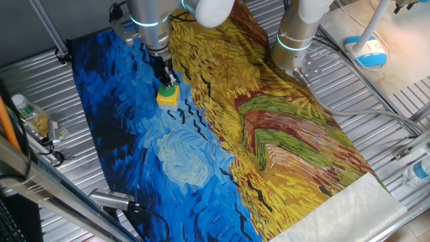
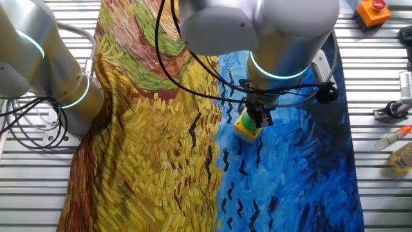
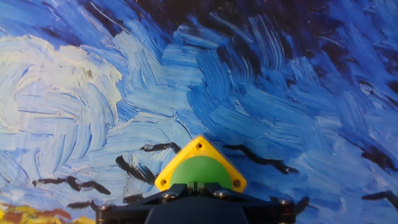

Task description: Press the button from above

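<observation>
In one fixed view, from the left: a plastic bottle (image 1: 25, 113) lies on the slatted metal table (image 1: 80, 35) at the far left edge, well apart from my work. Next comes the painted cloth (image 1: 269, 141), blue swirls on its left half, yellow and brown strokes on its right. On the blue part, near the line where the 2 colours meet, sits the button (image 1: 168, 95), a small yellow box with a green cap. My gripper (image 1: 166, 80) stands directly above it, fingers pointing down, their tips at the green cap. Whether my fingers are apart or together I cannot tell; the dark tips blur into 1 mass here. Further right, the base of a second arm (image 1: 295, 33) rises from the cloth's upper edge, well apart from the button, and a blue-and-white device (image 1: 368, 52) rests beyond it on a pale board.

The other fixed view runs the opposite way: that second arm (image 2: 58, 77) stands at the left with black cables trailing beside it, the yellow half of the cloth (image 2: 148, 148) follows, then the button (image 2: 247, 125) on the blue half with my gripper (image 2: 261, 116) over it and my own arm covering much of its top. Far right, an orange box with a red cap (image 2: 373, 11) and a small tube (image 2: 394, 136) lie on the bare table (image 2: 380, 77).

In the hand view, the button (image 3: 200, 167) shows at bottom centre, 1 corner pointing away from me, just beyond the dark body of my gripper (image 3: 199, 198). Only painted cloth (image 3: 261, 81) surrounds it; nothing stands between my fingers and the cap.
</observation>
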Available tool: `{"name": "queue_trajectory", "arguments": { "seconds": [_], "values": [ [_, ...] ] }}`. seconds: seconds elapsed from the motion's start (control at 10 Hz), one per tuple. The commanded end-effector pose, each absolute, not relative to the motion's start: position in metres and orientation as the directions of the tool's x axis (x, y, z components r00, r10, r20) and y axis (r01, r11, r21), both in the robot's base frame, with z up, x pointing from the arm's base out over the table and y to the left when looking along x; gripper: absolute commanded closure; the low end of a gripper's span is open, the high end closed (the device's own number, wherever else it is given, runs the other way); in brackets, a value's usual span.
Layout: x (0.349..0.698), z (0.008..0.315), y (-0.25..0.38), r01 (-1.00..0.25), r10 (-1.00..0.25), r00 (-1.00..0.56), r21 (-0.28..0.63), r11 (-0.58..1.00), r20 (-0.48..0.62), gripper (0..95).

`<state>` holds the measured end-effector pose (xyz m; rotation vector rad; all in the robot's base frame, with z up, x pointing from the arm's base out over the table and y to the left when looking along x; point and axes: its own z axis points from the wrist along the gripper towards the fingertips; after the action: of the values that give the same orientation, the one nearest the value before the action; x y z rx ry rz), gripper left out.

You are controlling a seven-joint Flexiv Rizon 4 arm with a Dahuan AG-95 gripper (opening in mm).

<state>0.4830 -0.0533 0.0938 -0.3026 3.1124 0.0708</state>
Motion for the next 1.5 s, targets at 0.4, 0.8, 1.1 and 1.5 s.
{"name": "queue_trajectory", "arguments": {
  "seconds": [0.4, 0.8, 1.1, 1.5],
  "values": [
    [0.483, 0.088, -0.052, -0.189, -0.189, -0.982, 0.044, 0.981, -0.020, 95.0],
    [0.484, 0.107, -0.058, -0.209, -0.208, -0.978, 0.049, 0.977, -0.014, 95.0],
    [0.484, 0.129, -0.062, -0.224, -0.223, -0.975, 0.041, 0.974, -0.019, 95.0],
    [0.484, 0.165, -0.065, -0.267, -0.267, -0.963, -0.002, 0.964, -0.021, 95.0]
  ]
}}
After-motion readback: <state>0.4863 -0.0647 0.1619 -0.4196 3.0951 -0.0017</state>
